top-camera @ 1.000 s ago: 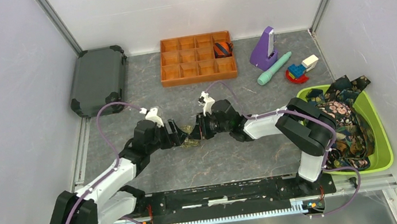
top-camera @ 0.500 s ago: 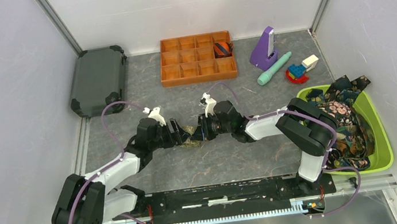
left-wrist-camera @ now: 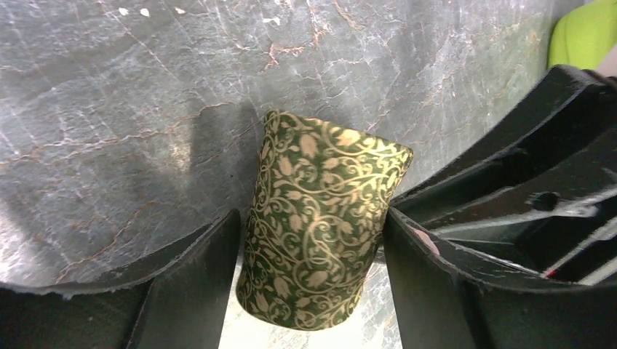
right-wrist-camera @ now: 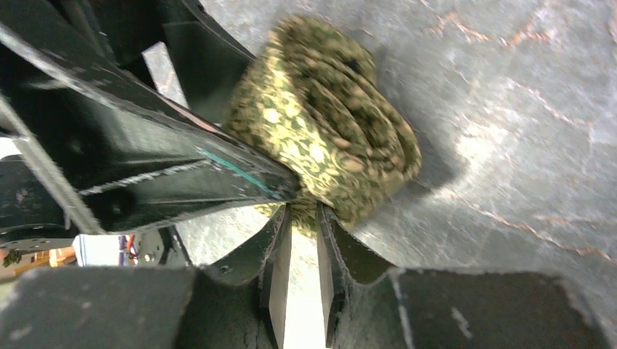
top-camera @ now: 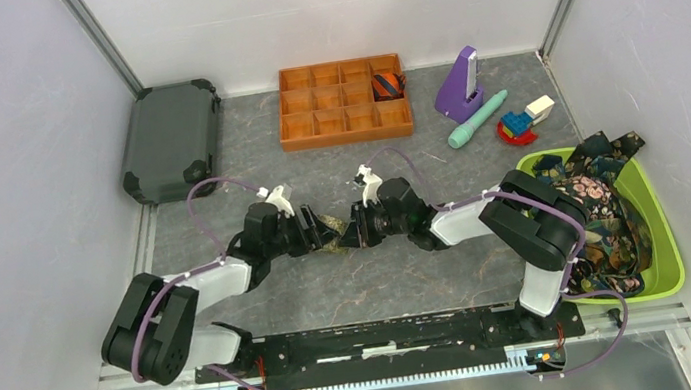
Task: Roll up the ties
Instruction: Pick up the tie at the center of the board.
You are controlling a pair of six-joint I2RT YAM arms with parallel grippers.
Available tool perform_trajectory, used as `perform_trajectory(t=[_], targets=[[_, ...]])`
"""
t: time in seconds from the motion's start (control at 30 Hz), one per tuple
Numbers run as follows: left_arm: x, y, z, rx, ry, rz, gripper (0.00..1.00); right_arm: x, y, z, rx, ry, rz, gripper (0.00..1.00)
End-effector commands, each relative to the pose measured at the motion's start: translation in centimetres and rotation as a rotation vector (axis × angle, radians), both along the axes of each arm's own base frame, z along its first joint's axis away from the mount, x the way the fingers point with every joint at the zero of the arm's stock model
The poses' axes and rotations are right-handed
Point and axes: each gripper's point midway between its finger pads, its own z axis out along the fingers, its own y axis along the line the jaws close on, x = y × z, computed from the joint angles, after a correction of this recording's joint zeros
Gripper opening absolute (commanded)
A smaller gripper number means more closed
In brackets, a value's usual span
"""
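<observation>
Perhaps snugly, rolled tie (left-wrist-camera: 321, 240) inside left tool (left-wrist-camera: 309, 217).

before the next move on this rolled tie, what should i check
1. The olive-green tie roll is wound, layers together: ok
2. The left gripper has a finger on each side of it: ok
3. Left grip firm enough to lift: cannot tell
4. The right gripper pinches the roll's edge, fabric between nearly closed tips: ok
5. Empty compartments in the orange tray: ok, only one holds a striped roll
</observation>
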Motion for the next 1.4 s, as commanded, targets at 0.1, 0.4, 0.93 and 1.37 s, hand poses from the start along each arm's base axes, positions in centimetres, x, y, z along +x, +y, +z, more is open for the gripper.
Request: perform_trajectory(t=[0.1, 0.4, 0.93, 1.37], targets=[[0.9, -1.6, 1.0, -0.102, 0.008, -0.005, 0.75, -0.6, -2.1, -3.5, -0.095, 0.041, -0.012, 0.25], [1.6, -1.9, 0.5, -0.094, 0.011, -0.005, 0.68, 0.0, -2.2, -3.0, -0.087, 0.031, -0.016, 0.25], [1.4, -2.5, -0.2, -0.149, 0.026, 0.001, 0.28, 1.1, -2.4, -2.3, -0.088, 0.014, -0.026, 0.25], [2.1, -1.7, 2.0, -0.126, -0.021, 0.053, 0.11, 1.2, -8.6, 0.7, -0.194, -0.123, -0.095, 0.30]])
